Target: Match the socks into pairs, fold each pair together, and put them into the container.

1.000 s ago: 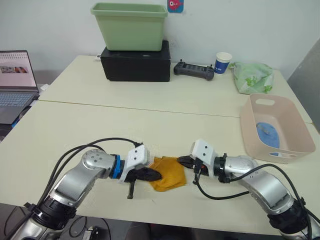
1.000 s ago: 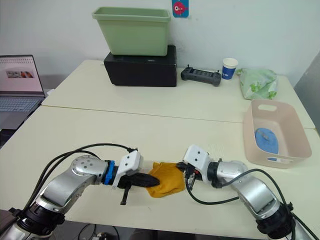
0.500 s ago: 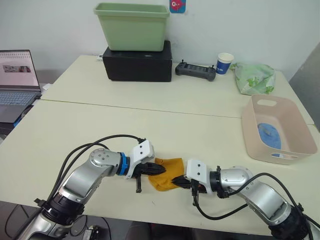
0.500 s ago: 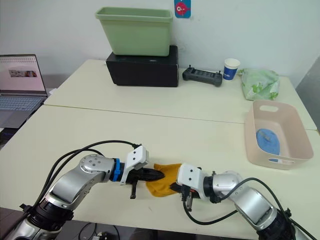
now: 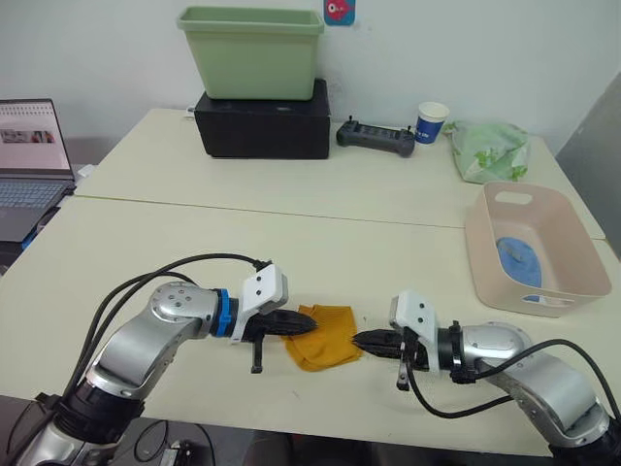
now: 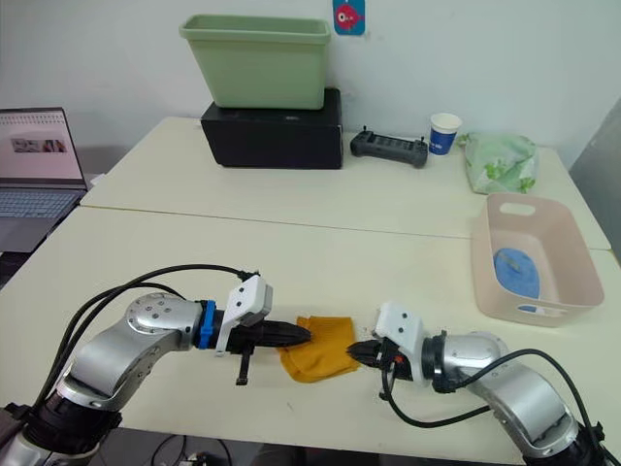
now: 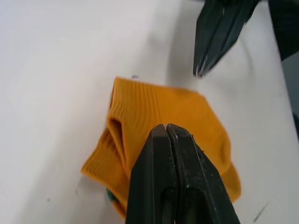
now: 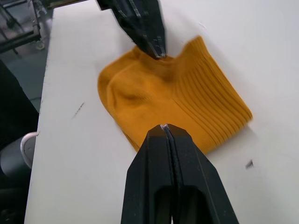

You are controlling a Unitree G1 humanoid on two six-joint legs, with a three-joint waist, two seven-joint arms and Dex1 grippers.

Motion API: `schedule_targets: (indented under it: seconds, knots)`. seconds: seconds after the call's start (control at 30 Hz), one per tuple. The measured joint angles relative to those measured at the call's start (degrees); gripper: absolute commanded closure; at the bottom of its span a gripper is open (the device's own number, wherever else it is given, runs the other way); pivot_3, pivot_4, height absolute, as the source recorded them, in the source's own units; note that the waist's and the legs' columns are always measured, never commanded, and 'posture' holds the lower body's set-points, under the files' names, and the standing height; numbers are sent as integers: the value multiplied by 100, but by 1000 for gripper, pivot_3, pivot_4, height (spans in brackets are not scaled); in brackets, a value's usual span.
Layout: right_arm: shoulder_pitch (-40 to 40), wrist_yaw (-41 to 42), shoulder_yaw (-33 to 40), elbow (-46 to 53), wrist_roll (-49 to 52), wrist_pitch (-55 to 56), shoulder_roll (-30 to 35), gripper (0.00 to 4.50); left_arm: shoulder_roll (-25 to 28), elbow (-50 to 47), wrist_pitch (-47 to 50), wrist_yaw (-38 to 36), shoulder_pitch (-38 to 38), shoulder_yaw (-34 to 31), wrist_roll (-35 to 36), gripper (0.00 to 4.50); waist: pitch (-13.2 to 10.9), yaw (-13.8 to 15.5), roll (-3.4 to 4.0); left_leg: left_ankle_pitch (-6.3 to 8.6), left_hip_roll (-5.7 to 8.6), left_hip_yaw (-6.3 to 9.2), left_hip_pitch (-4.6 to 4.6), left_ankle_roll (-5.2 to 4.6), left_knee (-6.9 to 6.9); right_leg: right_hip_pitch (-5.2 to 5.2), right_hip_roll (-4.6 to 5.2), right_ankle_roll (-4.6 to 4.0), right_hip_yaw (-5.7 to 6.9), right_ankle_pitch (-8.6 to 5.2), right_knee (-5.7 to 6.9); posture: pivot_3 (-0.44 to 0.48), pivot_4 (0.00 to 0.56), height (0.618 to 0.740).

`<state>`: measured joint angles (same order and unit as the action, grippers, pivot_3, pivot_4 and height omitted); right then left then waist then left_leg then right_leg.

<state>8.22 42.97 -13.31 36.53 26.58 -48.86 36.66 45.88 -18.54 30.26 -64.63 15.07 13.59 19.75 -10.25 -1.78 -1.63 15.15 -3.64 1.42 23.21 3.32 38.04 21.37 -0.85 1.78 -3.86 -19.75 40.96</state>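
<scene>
Even, diffuse indoor light falls from above, bright across the pale table [image 5: 320, 243] with no hard glare. Shadows are soft and short: a faint grey smudge under the mustard sock [image 5: 322, 336] and thin dark lines beneath each arm. Both head views are sharp to the far wall, with mild bending near the edges (the table's near rim curves slightly). In the wrist views the near black fingers [image 7: 175, 186] read crisp, while the sock's ribbing is soft

Silver arms, one blue wrist ring, black cables, black-fingered left hand [image 5: 299, 324]
</scene>
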Motion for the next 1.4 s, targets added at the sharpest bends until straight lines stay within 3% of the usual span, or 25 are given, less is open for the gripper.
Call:
schedule_targets:
  seconds: [0.2,0.4,0.53,0.67,0.93,1.03,1.4]
  knots:
    - [845,-684,335,-355,563,-1819,-583,2199,60,366,-594,-34,-93,274,-476,4500,1,0,1,0,-1,-4,-17,-1,-3,-10,-2,-1,-6,0,3,0,150,696]
    - [1069,-999,617,-661,993,-3055,-1047,62,72,344,-725,-73,-179,256,-518,4500,3,-3,4,1,-1,-7,-17,-2,-7,-7,-3,-1,-11,0,1,0,150,696]
    - [1185,-1200,856,-766,1146,-3589,-1539,23,72,326,-722,-51,-220,217,-541,4500,8,-15,4,1,-3,-7,-22,-2,-7,-8,-6,0,-11,0,5,0,150,696]
    - [1354,-1557,908,-1123,1173,-4092,-2580,23,84,330,-714,-63,-218,190,-562,4500,11,-41,7,1,-5,-3,-24,-2,-12,-6,-10,0,-10,0,9,0,150,696]
    - [1682,-1769,975,-1886,1157,-4143,-3325,23,167,347,-722,-108,-231,140,-562,4500,12,-119,8,1,-7,-2,-29,-2,-13,-4,-11,0,-10,0,16,0,150,696]
    - [1754,-1772,1025,-2174,1152,-4020,-3416,629,184,345,-731,-111,-297,65,-557,4500,12,-166,8,1,-7,-1,-30,-2,-14,-4,-13,-1,-12,0,17,0,150,696]
    - [1630,-1879,1195,-2201,1110,-3801,-3249,4441,128,466,-795,-180,-424,-234,-231,4500,8,-154,10,1,-6,-4,-10,-2,-13,10,-10,-1,-10,0,12,0,150,696]
